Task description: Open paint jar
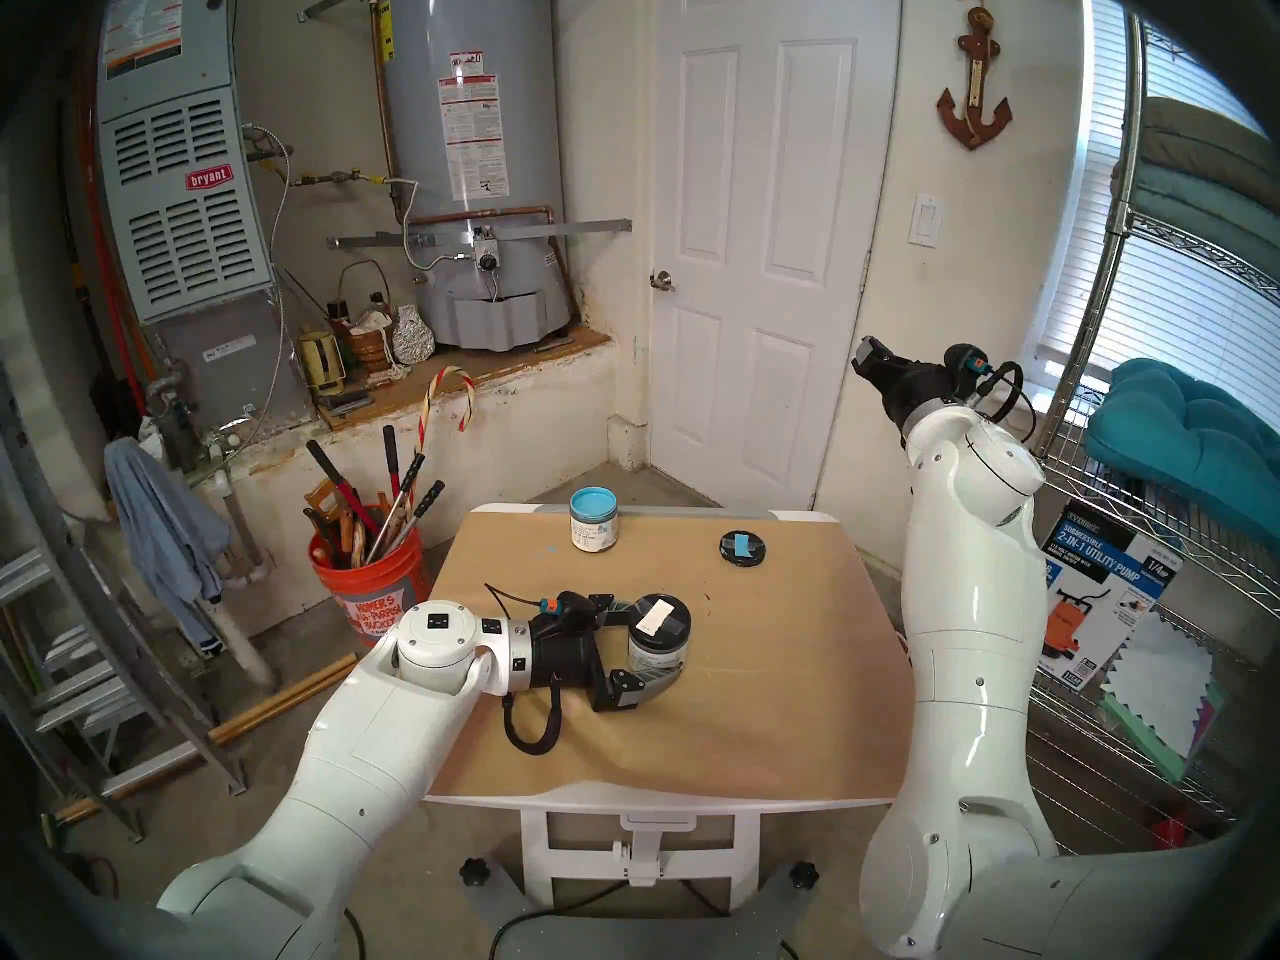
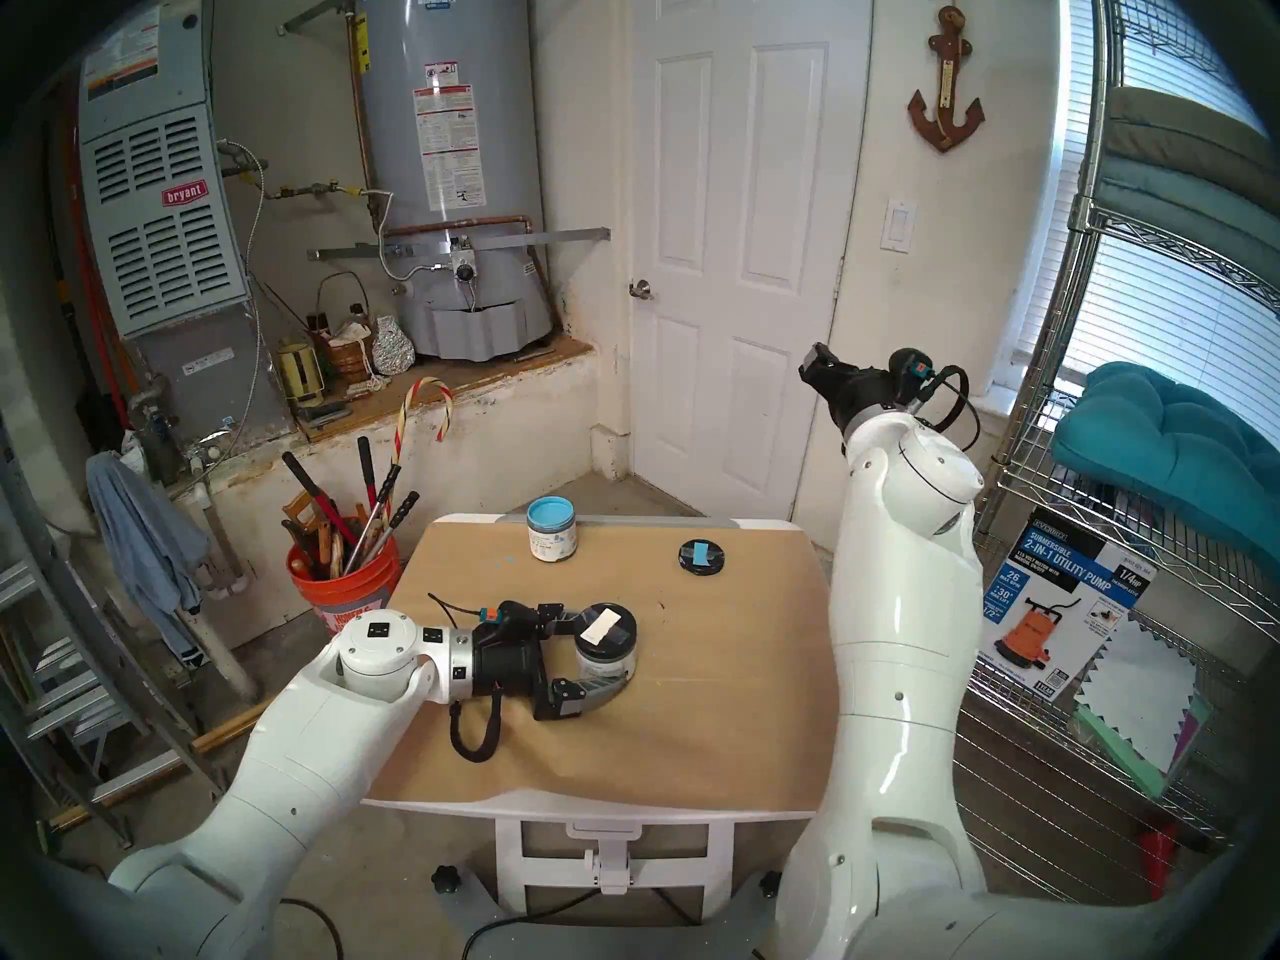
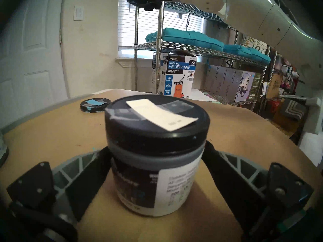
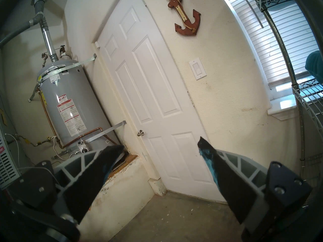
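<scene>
The paint jar [image 1: 658, 650] stands upright near the middle of the brown table [image 1: 762, 702], its black lid [image 1: 659, 616] screwed on and marked with a white tape strip. My left gripper [image 1: 654, 641] lies low on the table and is shut on the jar's body just below the lid. In the left wrist view the fingers [image 3: 90, 175] press both sides of the jar [image 3: 157, 180]. My right gripper [image 1: 869, 356] is raised off the table's right side; it is open and empty, facing the door [image 4: 160, 145].
An open jar of light-blue paint [image 1: 593, 522] stands at the table's far edge. A loose black lid with blue tape [image 1: 742, 548] lies at the far right. An orange bucket of tools [image 1: 367, 584] is left of the table, a wire shelf [image 1: 1143, 591] right.
</scene>
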`<move>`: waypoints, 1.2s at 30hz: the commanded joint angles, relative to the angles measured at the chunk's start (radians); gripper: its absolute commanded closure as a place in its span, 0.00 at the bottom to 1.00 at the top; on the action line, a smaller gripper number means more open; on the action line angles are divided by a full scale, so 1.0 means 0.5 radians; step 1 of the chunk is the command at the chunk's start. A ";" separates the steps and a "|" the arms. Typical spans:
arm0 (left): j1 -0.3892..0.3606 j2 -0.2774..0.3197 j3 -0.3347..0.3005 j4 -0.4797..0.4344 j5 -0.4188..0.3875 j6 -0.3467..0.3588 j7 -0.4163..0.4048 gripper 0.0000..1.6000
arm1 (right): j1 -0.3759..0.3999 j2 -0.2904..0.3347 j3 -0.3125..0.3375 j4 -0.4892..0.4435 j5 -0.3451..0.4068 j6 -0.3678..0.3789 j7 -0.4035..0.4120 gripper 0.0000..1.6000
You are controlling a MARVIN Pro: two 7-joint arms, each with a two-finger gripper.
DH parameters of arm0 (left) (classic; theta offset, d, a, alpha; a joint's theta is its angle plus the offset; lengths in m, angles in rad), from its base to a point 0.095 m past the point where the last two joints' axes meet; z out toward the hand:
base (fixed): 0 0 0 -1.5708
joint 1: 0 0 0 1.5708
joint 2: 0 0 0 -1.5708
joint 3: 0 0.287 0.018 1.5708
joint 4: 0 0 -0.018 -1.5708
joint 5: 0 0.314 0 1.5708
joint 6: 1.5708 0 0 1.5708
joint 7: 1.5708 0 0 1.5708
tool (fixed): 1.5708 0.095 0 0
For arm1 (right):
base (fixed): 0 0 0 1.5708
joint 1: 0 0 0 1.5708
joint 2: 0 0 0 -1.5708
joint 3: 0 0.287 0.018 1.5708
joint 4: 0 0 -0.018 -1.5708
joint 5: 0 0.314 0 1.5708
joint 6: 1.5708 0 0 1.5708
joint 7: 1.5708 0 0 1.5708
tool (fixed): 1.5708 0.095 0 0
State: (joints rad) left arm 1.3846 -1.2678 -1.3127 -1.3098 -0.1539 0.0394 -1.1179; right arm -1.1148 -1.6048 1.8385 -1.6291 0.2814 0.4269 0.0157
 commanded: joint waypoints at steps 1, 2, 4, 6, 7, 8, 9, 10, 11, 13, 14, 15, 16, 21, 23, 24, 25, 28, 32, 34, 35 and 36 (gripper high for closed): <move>0.026 0.039 -0.018 -0.075 -0.027 0.050 -0.043 0.00 | 0.034 -0.005 -0.017 -0.047 -0.002 -0.009 0.000 0.00; 0.030 0.041 -0.019 -0.078 -0.026 0.054 -0.043 0.00 | 0.034 -0.005 -0.017 -0.047 -0.002 -0.009 0.000 0.00; 0.057 0.031 -0.037 -0.100 -0.025 0.060 -0.005 0.00 | 0.034 -0.005 -0.017 -0.047 -0.002 -0.009 0.000 0.00; 0.054 0.034 -0.029 -0.101 -0.015 0.058 -0.015 0.00 | 0.034 -0.005 -0.017 -0.047 -0.002 -0.009 0.000 0.00; 0.056 0.031 -0.030 -0.103 -0.013 0.060 -0.012 0.00 | 0.034 -0.005 -0.017 -0.047 -0.002 -0.009 0.000 0.00; 0.067 0.023 -0.038 -0.111 -0.012 0.056 0.010 0.00 | 0.034 -0.005 -0.017 -0.047 -0.002 -0.009 0.000 0.00; 0.066 0.021 -0.038 -0.111 -0.011 0.058 0.010 0.00 | 0.034 -0.005 -0.017 -0.047 -0.002 -0.009 0.000 0.00; 0.062 0.020 -0.036 -0.108 -0.010 0.055 0.007 0.00 | 0.034 -0.005 -0.017 -0.047 -0.002 -0.009 0.000 0.00; 0.059 0.017 -0.035 -0.108 -0.009 0.057 0.008 0.00 | 0.034 -0.005 -0.017 -0.047 -0.002 -0.009 0.000 0.00; 0.055 0.014 -0.031 -0.110 -0.006 0.059 0.014 0.00 | 0.034 -0.005 -0.017 -0.047 -0.002 -0.009 0.000 0.00; 0.052 0.014 -0.027 -0.110 -0.002 0.058 0.016 0.00 | 0.034 -0.005 -0.017 -0.047 -0.002 -0.009 0.000 0.00; 0.049 0.012 -0.025 -0.110 0.000 0.059 0.020 0.00 | 0.034 -0.005 -0.017 -0.047 -0.002 -0.009 0.000 0.00; 0.047 0.011 -0.022 -0.111 0.010 0.060 0.031 0.00 | 0.034 -0.005 -0.017 -0.047 -0.002 -0.009 0.000 0.00; 0.029 -0.003 -0.016 -0.092 0.019 0.053 0.052 0.00 | 0.034 -0.005 -0.017 -0.047 -0.002 -0.009 0.000 0.00; 0.020 -0.006 -0.013 -0.085 0.019 0.052 0.054 0.00 | 0.034 -0.005 -0.017 -0.047 -0.002 -0.009 0.000 0.00; 0.015 -0.009 -0.011 -0.081 0.019 0.052 0.055 0.00 | 0.034 -0.005 -0.017 -0.046 -0.002 -0.009 0.000 0.00; 0.011 -0.011 -0.010 -0.079 0.018 0.051 0.055 0.00 | 0.034 -0.005 -0.017 -0.046 -0.002 -0.009 0.000 0.00; -0.002 -0.015 -0.005 -0.075 0.016 0.049 0.054 0.00 | 0.034 -0.005 -0.017 -0.046 -0.002 -0.009 0.000 0.00; -0.021 -0.023 0.014 -0.055 0.021 0.053 0.047 0.00 | 0.034 -0.005 -0.017 -0.046 -0.002 -0.009 0.000 0.00; -0.028 -0.028 0.024 -0.042 0.023 0.056 0.044 0.00 | 0.034 -0.005 -0.017 -0.047 -0.002 -0.009 0.000 0.00; -0.030 -0.031 0.028 -0.036 0.024 0.055 0.043 0.00 | 0.034 -0.005 -0.017 -0.047 -0.002 -0.009 0.000 0.00; -0.033 -0.032 0.035 -0.031 0.033 0.060 0.050 0.00 | 0.034 -0.005 -0.017 -0.047 -0.002 -0.009 0.000 0.00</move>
State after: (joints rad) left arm 1.3954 -1.2716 -1.3058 -1.3308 -0.1409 0.0666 -1.0882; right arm -1.1148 -1.6048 1.8384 -1.6292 0.2814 0.4269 0.0156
